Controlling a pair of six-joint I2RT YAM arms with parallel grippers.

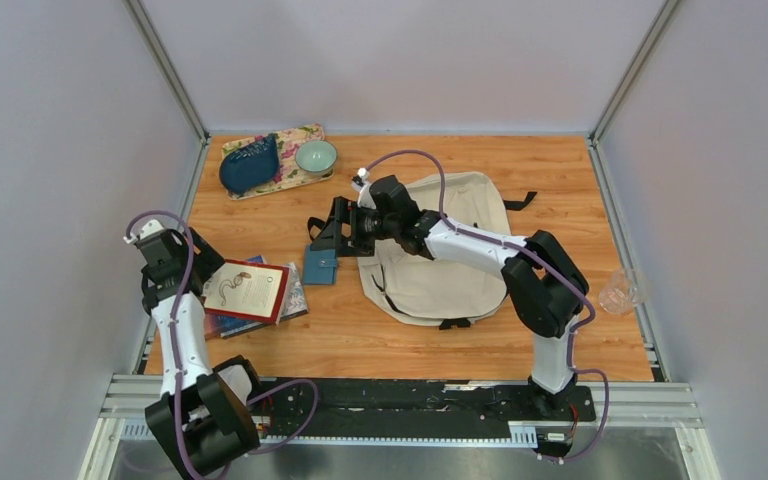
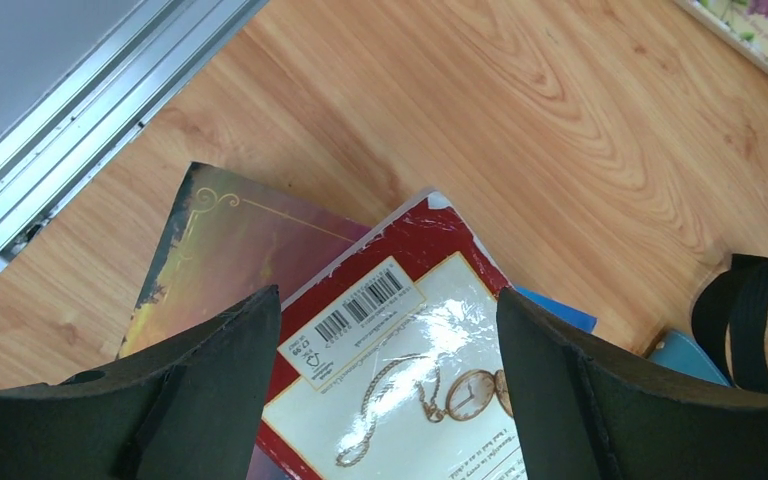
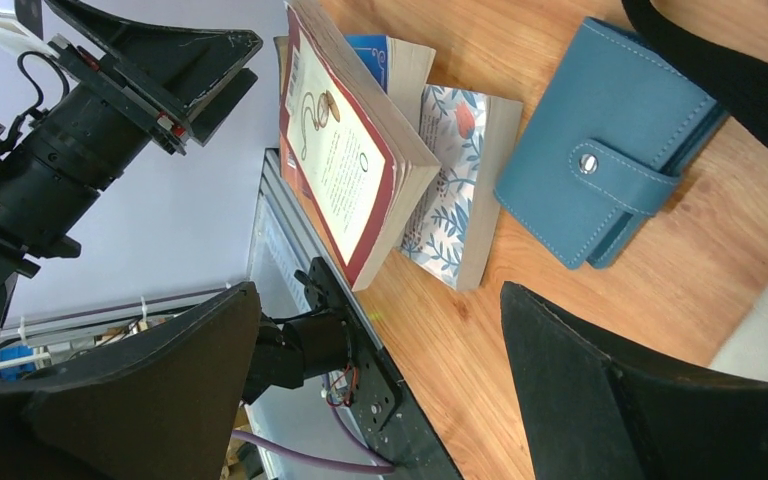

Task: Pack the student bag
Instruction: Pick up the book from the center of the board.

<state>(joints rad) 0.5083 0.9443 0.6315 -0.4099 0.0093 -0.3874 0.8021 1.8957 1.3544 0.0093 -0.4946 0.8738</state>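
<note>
Top view: L arm base [image 1: 200, 418] and R arm base [image 1: 552, 378] sit at the near edge. L gripper [image 1: 196, 262] is at the left edge of a red-and-cream book [image 1: 250, 291] that tops a small book stack. R arm reaches across the student bag [image 1: 440, 285], which lies flat at centre-right of the table. R gripper [image 1: 332, 232] hangs just past the bag's left edge, above a blue wallet [image 1: 320, 266]. Far-left corner: floral mat [image 1: 298, 160] w/ blue dish [image 1: 250, 166] and teal bowl [image 1: 316, 156].

L wrist view: fingers [image 2: 210, 380] spread wide, jaws open. The red-and-cream book (barcode, pocket-watch art) lies below btwn them, over a darker book [image 2: 230, 235].

R wrist view: fingers [image 3: 610, 400] wide apart, nothing btwn them. Wallet is snapped shut beside a floral-cover book [image 3: 455, 200]. Cream bag fabric shows at lower right.
</note>
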